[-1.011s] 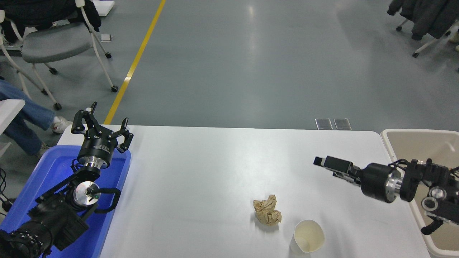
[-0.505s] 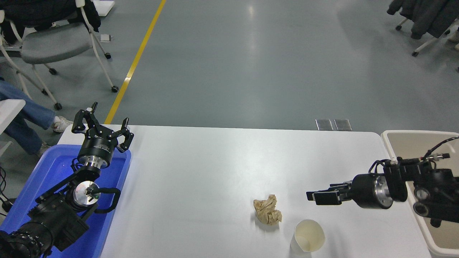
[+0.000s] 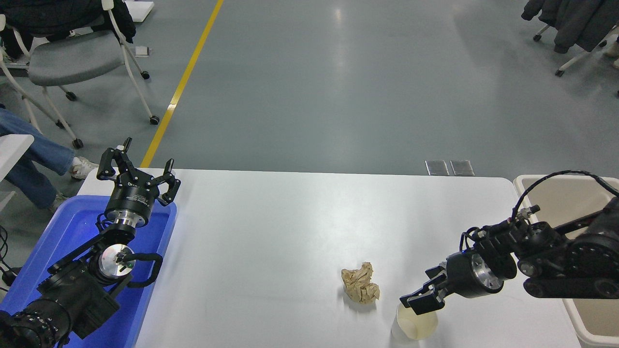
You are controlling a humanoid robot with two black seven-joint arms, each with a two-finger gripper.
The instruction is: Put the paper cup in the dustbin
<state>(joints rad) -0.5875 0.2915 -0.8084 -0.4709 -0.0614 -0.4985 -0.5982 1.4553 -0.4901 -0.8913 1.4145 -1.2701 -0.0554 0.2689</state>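
The paper cup [image 3: 415,327] stands upright near the table's front edge, white with a cream inside. My right gripper [image 3: 424,292] reaches in from the right and hangs just above the cup's far rim, fingers apart and holding nothing. One fingertip [image 3: 417,303] overlaps the rim in this view. The beige dustbin [image 3: 565,195] stands at the table's right end, behind my right arm. My left gripper [image 3: 135,166] is parked open over the blue tub at the lower left.
A crumpled tan paper ball [image 3: 360,289] lies just left of the cup. A bright blue tub [image 3: 58,241] sits at the table's left end. Chairs and a seated person's legs are on the floor at the far left.
My right gripper has swung down and toward the front, from mid-air by the dustbin to just above the cup. The cup, the paper ball and the left arm have not moved.
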